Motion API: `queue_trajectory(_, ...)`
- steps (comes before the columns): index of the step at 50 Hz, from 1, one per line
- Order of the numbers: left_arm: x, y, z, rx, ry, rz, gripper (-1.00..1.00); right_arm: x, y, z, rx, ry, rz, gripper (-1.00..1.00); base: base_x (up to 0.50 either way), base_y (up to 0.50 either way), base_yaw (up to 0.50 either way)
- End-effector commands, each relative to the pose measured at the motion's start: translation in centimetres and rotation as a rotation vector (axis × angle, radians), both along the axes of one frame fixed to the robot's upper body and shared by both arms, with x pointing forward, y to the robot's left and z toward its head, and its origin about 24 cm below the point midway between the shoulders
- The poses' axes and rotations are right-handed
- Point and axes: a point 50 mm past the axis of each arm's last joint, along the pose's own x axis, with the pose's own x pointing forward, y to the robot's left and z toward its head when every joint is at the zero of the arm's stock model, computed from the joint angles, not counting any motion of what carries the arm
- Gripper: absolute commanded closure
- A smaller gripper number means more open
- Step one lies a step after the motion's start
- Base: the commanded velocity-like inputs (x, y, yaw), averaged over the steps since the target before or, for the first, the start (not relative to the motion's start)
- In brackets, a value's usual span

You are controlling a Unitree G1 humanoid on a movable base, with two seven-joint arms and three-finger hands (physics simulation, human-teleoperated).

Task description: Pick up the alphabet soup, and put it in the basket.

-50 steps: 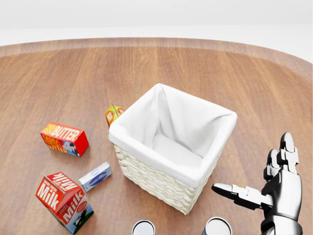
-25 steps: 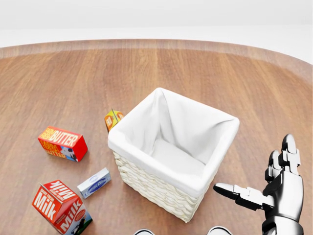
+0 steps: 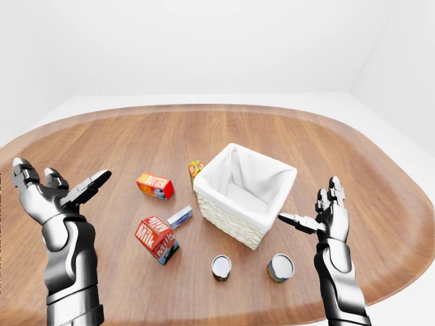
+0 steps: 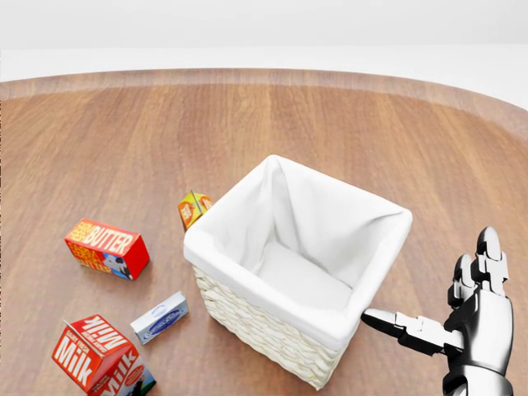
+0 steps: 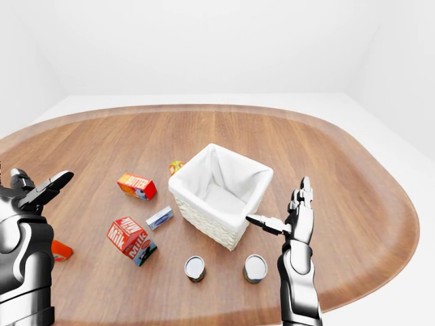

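My right hand [image 3: 331, 216] is raised just off the basket's [image 3: 246, 192] four o'clock corner, palm turned inward, its fingers [image 3: 295, 219] spread and holding nothing. My left hand [image 3: 47, 195] is up well out at nine o'clock in the left-eye view, fingers apart and empty as well.

The basket is woven, with a white cloth lining, and sits near the middle of the oval wooden desk [image 3: 360, 156]; nothing shows inside it. Two cans stand upright on the desk toward six o'clock from the basket, the left can [image 3: 221, 267] and the right can [image 3: 280, 267], a little apart from each other and clear of the basket's wall. I cannot tell from their labels which one is the alphabet soup.

At nine o'clock from the basket lie a butter box [image 4: 107, 248], a small blue-and-white box [image 4: 159, 318], and a milk carton [image 4: 101, 360] tipped on its side. A small orange-and-green carton [image 4: 193, 207] sits just beside the basket's ten o'clock corner.
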Motion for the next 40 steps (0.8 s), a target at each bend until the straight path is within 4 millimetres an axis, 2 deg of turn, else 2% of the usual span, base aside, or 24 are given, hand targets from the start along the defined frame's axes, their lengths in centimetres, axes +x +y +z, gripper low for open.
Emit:
queue_trajectory(1, 0.0, 0.0, -0.1, 0.002, 0.000, 0.000, -1.00, -0.1, -0.1, -0.1, 0.001, 0.001, -0.005, -1.00, 0.10, 0.00, 0.00)
queue_trajectory(16, 0.1, 0.0, -0.1, 0.003, 0.001, 0.002, -1.00, -0.6, -0.2, 0.0, 0.009, 0.001, -0.006, -1.00, 0.11, 0.00, 0.00)
queue_trajectory(25, -0.1, 0.0, -0.1, 0.005, 0.004, 0.006, -1.00, -1.9, -0.1, 0.4, 0.001, 0.026, 0.081, -1.00, 0.00, 0.00, 0.00)
queue_trajectory(27, 0.1, 0.0, -0.3, 0.006, 0.006, 0.005, -1.00, -2.7, -0.1, 1.1, 0.009, -0.008, 0.121, -1.00, 0.00, 0.00, 0.00)
queue_trajectory(30, 0.1, 0.0, -0.3, 0.007, 0.008, 0.005, -1.00, -3.5, -0.1, 0.9, 0.015, -0.007, 0.184, -1.00, 0.00, 0.00, 0.00)
queue_trajectory(35, 0.0, 0.0, -0.2, 0.010, 0.009, 0.007, -1.00, -4.3, 0.3, 1.4, -0.053, 0.001, 0.240, -1.00, 0.00, 0.00, 0.00)
queue_trajectory(40, 0.1, 0.0, -0.3, 0.013, 0.011, 0.008, -1.00, -5.5, -0.4, 1.1, -0.049, 0.015, 0.250, -1.00, 0.00, 0.00, 0.00)
